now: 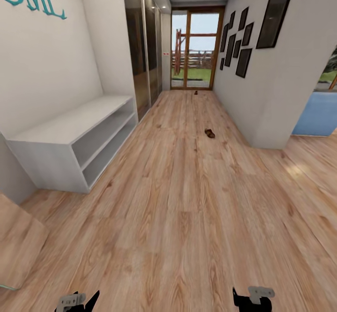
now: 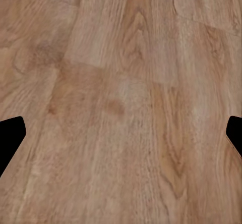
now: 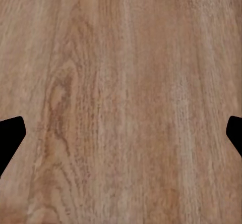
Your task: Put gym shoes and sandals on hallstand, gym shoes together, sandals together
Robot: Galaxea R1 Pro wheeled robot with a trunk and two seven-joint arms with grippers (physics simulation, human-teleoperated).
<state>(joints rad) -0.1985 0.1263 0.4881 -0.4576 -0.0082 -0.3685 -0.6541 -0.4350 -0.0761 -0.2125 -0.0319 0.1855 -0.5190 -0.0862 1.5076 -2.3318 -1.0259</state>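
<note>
A brown sandal [image 1: 209, 133] lies on the corridor floor [image 1: 187, 218] partway down the hall, near the right wall. A second small brown sandal [image 1: 195, 92] lies far off by the glass door. The hallstand [image 1: 70, 129], a pale grey-white bench with two open shelves, stands against the left wall with nothing on it. The gym shoes are out of view. My left gripper [image 1: 79, 301] and right gripper [image 1: 252, 298] hang low at the near edge of the head view. Both are open over bare planks, as the left gripper [image 2: 121, 138] and the right gripper [image 3: 121, 138] show in the wrist views.
Dark mirrored wardrobe doors [image 1: 142, 45] follow the hallstand along the left wall. A glass door [image 1: 196, 49] closes the far end. The right wall corner [image 1: 267, 129] opens onto a wood-floored room [image 1: 318, 115]. A wooden panel [image 1: 18, 241] sits at the near left.
</note>
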